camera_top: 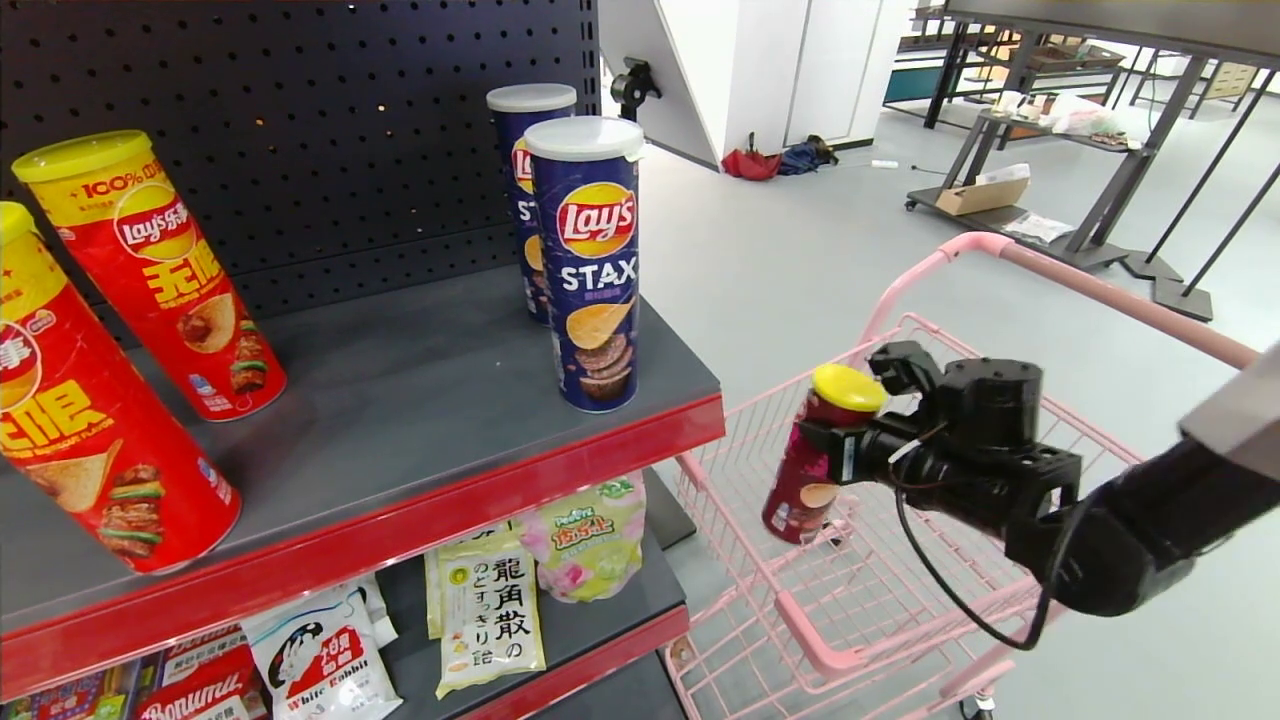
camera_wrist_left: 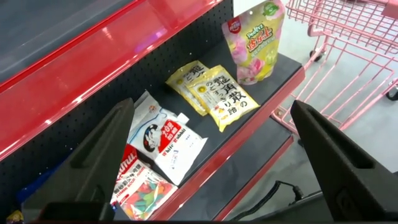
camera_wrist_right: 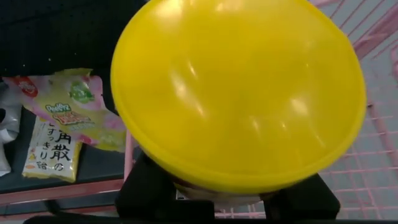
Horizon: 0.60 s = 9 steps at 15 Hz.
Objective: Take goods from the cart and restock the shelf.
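One dark red can [camera_top: 812, 470] with a yellow lid [camera_top: 848, 387] hangs almost upright above the pink cart [camera_top: 1000, 250], near the red front edge of the shelf [camera_top: 430, 390]. Its label shows a chip picture low on the side; the writing there is too small to tell. The right gripper [camera_top: 832, 440] has its fingers closed on the can just under the lid. The left gripper [camera_wrist_left: 212, 109] has its fingers spread wide and holds nothing, in front of the lower level, where snack bags [camera_wrist_left: 214, 93] lie. Two blue cans [camera_top: 597, 270] and two red cans [camera_top: 160, 270] stand on the upper level.
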### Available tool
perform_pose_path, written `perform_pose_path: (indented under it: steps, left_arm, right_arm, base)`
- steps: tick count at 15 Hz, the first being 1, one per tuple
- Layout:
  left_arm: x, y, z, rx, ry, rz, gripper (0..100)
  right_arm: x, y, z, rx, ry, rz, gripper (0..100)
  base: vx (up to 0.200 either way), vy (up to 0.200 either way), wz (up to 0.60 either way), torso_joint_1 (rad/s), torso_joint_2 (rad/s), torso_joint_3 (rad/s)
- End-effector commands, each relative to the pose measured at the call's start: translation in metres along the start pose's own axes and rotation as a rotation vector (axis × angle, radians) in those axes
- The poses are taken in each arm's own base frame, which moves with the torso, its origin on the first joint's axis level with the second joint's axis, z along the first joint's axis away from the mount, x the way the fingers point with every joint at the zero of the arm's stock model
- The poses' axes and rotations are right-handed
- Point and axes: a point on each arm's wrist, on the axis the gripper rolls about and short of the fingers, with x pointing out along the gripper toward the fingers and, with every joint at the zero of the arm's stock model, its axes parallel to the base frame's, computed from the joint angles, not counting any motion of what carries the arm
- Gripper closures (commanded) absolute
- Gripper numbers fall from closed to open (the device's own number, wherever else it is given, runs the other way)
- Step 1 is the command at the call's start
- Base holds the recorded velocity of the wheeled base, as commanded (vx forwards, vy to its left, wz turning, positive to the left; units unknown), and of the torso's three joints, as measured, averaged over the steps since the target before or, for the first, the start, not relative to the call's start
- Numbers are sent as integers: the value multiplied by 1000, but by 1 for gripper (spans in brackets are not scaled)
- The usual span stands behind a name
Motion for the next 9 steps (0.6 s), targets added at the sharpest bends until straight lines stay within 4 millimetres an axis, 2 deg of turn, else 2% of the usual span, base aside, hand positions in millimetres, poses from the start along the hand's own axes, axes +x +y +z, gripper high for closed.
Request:
perform_pose_path:
  steps: [1, 3, 4, 5, 6, 8, 9]
  left_arm:
    - [0, 0, 0, 0, 1, -4, 0]
    - [0, 0, 0, 0, 1, -1, 0]
    - [0, 0, 0, -3, 2, 0, 0]
    - [0, 0, 0, -3, 2, 2, 0]
    - [0, 0, 0, -2, 4, 1, 0]
    - [0, 0, 0, -2, 4, 1, 0]
    - [0, 0, 0, -2, 3, 0, 0]
  right_arm:
    - [-79, -5, 74, -74, -190, -41, 100]
    - [-150, -1, 94, -88, -217, -139, 100]
    - [-181, 0, 94, -97, -192, -196, 100]
    - [-210, 2, 89, -94, -161, -205, 100]
    - [-248, 0, 75, -89, -112, -244, 100]
    - [-299, 3, 53, -80, -117, -292, 100]
    - [-307, 4, 49, -81, -129, -300, 100]
  base:
    - [0, 0, 0, 0, 0, 0]
    - [0, 0, 0, 0, 0, 0]
    - [0, 0, 0, 0, 0, 0]
    - [0, 0, 0, 0, 0, 0]
    - [0, 0, 0, 0, 0, 0]
    - [0, 0, 0, 0, 0, 0]
    - [0, 0, 0, 0, 0, 0]
